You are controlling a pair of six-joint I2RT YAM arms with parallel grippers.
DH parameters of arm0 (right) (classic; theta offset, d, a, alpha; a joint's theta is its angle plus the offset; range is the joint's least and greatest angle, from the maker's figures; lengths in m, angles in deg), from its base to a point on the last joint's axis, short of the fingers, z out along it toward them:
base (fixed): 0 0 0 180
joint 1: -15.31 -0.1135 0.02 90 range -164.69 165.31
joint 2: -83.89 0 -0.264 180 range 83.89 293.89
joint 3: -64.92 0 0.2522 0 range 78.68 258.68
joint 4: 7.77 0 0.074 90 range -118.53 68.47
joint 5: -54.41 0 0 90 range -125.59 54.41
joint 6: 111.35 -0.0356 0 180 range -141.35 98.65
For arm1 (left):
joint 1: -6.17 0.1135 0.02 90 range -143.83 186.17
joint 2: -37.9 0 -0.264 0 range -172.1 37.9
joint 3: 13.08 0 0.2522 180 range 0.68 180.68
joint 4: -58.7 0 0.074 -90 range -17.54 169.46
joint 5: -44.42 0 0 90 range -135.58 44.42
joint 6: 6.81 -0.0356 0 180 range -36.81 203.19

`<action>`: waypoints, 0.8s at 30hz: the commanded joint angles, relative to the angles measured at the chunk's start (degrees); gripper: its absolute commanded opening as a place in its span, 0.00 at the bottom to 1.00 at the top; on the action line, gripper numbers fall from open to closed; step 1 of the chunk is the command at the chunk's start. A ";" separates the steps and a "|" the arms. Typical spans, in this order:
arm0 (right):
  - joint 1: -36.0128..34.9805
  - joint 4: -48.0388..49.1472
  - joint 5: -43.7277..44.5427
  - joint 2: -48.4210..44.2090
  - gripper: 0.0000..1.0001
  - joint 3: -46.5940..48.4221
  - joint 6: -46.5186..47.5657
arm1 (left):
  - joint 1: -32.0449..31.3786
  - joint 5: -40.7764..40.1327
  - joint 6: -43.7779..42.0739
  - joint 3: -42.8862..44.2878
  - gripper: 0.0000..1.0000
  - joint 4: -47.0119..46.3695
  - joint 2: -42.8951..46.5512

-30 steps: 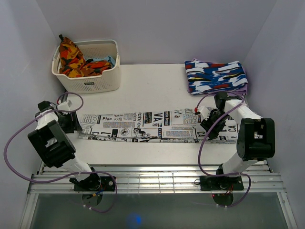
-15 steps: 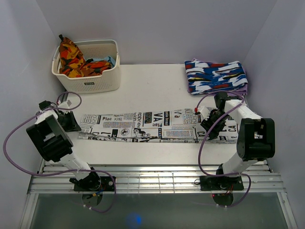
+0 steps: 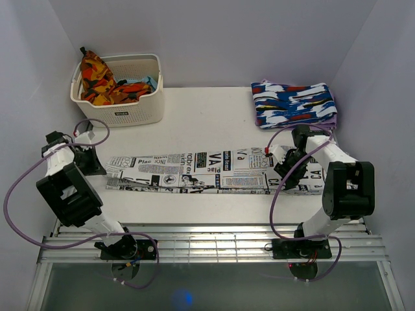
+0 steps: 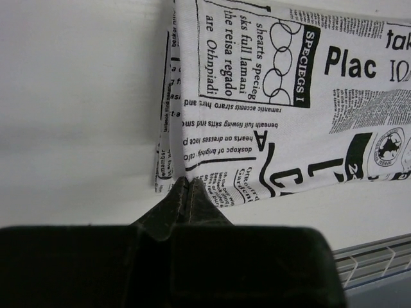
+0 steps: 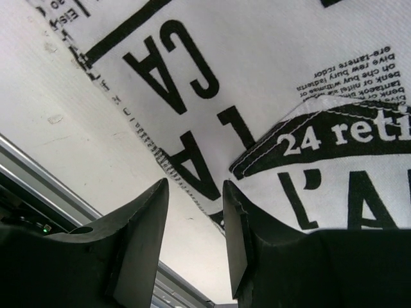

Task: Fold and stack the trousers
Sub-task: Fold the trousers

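Note:
The trousers, white with black newspaper print, lie flat in a long strip across the table. My left gripper is at their left end. In the left wrist view its jaws are shut on the near corner of the trousers, where the edge is turned under. My right gripper is low over the right end. In the right wrist view it is open, one finger over the trousers, the other over bare table beside the stitched edge.
A white basket holding an orange-red patterned cloth stands at the back left. A folded blue-white-red garment lies at the back right. A metal rail runs along the near edge. Walls close in on both sides.
The left arm has risen a little and its gripper has closed at the trousers' left end. The right arm and the trousers have hardly moved.

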 commanded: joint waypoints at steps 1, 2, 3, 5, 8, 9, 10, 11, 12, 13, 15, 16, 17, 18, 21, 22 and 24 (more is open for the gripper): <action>-0.31 -4.12 -1.62 -4.00 0.45 0.87 3.70 | 1.52 -0.46 -3.53 -0.95 0.00 2.83 2.07; -0.40 -5.43 -2.23 -4.70 0.44 1.13 4.50 | 1.87 -0.55 -3.54 -1.74 0.00 1.61 1.89; -0.57 -6.23 -3.28 -5.93 0.43 1.40 6.07 | 1.78 -0.64 -3.54 -3.31 0.00 0.99 1.28; -1.63 -7.72 -4.52 -7.08 0.41 2.27 7.22 | 1.87 -0.81 -2.75 -4.47 0.00 -0.85 0.40; -5.22 -9.57 -6.02 -9.28 0.41 2.63 8.02 | 1.78 -0.55 -1.78 -5.44 0.00 -1.65 -1.80; -6.28 -9.23 -6.54 -10.06 0.41 2.37 7.93 | 1.87 -0.46 -1.69 -5.61 0.00 -2.00 -2.06; -8.90 -8.70 -6.55 -10.33 0.41 2.19 6.89 | 1.87 -0.29 -1.60 -5.79 0.00 -2.09 -2.41; -10.32 -7.91 -6.37 -10.33 0.42 1.93 5.83 | 1.78 -0.11 -1.43 -5.79 0.00 -2.53 -2.42; -11.81 -6.86 -6.11 -9.81 0.42 1.75 4.95 | 1.78 0.06 -1.43 -5.70 0.00 -2.62 -2.50; -15.04 -4.67 -6.02 -9.37 0.41 1.66 2.59 | 1.87 0.07 -1.34 -5.70 0.00 -2.62 -2.59; -18.22 -2.03 -5.84 -7.54 0.41 2.10 0.03 | 1.78 0.33 -1.16 -5.70 0.00 -2.71 -2.86; -21.37 -0.88 -5.84 -6.74 0.41 2.97 -1.20 | 1.87 0.24 -1.08 -5.70 0.00 -2.71 -2.77; -22.80 1.30 -5.93 -5.95 0.41 3.42 -3.38 | 1.78 0.24 -0.99 -5.79 0.00 -2.71 -2.86; -24.29 2.54 -6.02 -4.55 0.41 3.86 -4.36 | 1.87 0.24 -1.07 -5.88 0.00 -2.53 -2.77; -29.57 6.77 -4.88 -2.43 0.40 5.18 -7.35 | 1.87 -0.11 -1.34 -5.79 0.00 -2.44 -2.59; -31.41 7.73 -4.44 -1.21 0.40 5.35 -7.97 | 1.78 -0.11 -1.43 -5.79 0.00 -2.36 -2.59; -32.91 10.36 -3.56 0.55 0.40 5.70 -9.11 | 1.78 -0.20 -1.51 -5.62 0.00 -2.36 -2.68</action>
